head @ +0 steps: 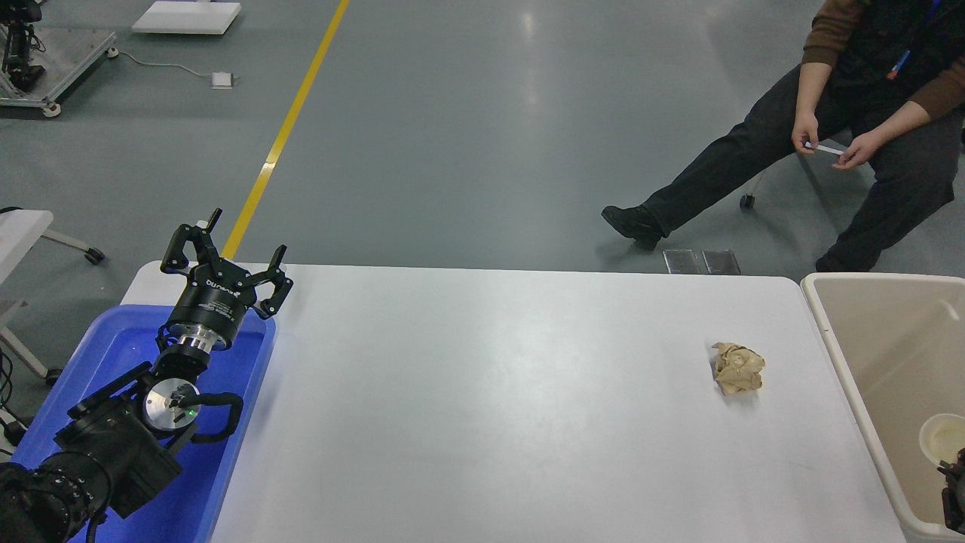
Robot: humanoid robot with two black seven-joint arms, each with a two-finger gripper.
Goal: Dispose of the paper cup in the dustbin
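The paper cup is a small white cup with a cream inside. It is over or within the dustbin, a large beige bin at the table's right end, with its mouth facing up. Only a small black part of my right gripper shows at the right edge, just below the cup and inside the bin's outline. I cannot tell whether it touches the cup. My left gripper is open and empty, parked at the lower left above a blue tray.
A crumpled tan-brown paper ball lies on the white table near the bin. The blue tray sits at the table's left end. A person sits beyond the far right corner, hands together.
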